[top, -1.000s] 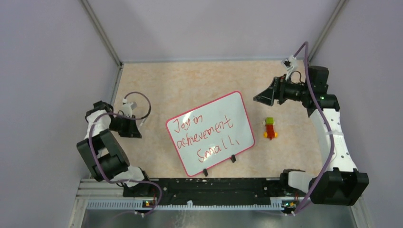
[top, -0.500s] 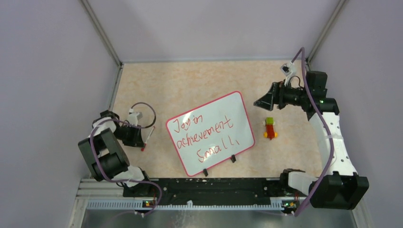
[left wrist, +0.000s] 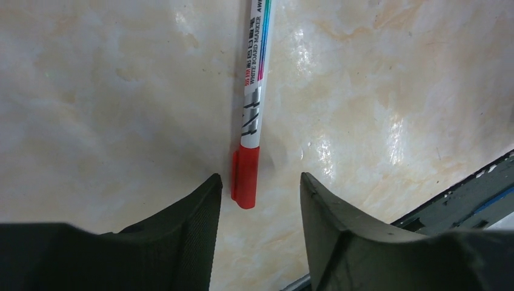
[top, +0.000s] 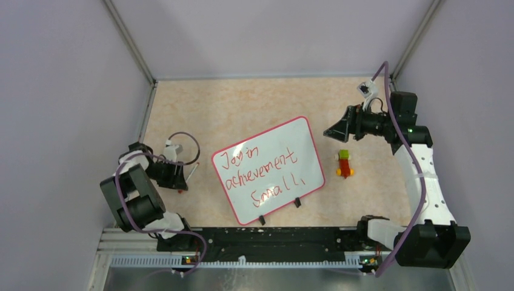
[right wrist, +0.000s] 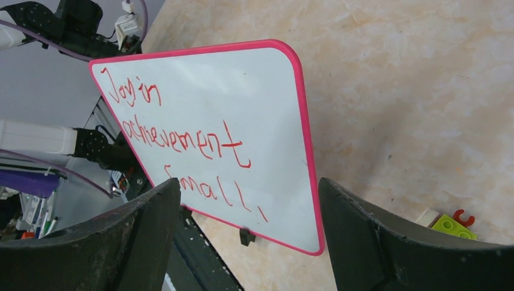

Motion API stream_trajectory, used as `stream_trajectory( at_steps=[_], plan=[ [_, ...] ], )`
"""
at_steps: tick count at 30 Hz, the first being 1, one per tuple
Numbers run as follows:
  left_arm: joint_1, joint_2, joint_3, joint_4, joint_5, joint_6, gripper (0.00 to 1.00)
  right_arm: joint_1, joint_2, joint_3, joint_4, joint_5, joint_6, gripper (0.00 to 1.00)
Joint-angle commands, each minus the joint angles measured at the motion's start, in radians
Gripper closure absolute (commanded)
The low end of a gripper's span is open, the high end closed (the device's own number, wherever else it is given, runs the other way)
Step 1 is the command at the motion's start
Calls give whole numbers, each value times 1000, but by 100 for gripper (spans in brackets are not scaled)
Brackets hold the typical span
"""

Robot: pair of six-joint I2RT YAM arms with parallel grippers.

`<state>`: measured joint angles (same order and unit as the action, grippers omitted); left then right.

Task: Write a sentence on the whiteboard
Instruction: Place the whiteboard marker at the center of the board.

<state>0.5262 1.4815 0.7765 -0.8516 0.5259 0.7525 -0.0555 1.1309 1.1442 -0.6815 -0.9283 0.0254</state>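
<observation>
Jaws of the left gripper (left wrist: pixel 259 185) stand parted low over the table (top: pixel 242 103), holding nothing; a red-capped marker (left wrist: pixel 253 103) lies between them. At mid-table the whiteboard (top: pixel 285 142) stands tilted, bearing the sentence (top: pixel 259 171) in red: "Joy in achievement Small". Small coloured blocks (top: pixel 344 163) lie just right of it. Beyond, the right gripper (top: pixel 332 129) hovers wide open, empty.
</observation>
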Motion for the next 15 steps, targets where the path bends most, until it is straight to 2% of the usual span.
stream_trajectory(
  at_steps=[1,6,12,15],
  plan=[
    [3,-51,79,-55,49,35,37,-6,-25,25,5,-4,-20,19],
    [3,-49,316,-168,92,26,2,-5,-2,92,-38,16,-76,16],
    [3,63,691,-289,207,-7,1,-19,42,224,-118,103,-152,12],
    [3,125,858,-314,277,-77,1,-69,69,271,-148,107,-195,12]
  ],
)
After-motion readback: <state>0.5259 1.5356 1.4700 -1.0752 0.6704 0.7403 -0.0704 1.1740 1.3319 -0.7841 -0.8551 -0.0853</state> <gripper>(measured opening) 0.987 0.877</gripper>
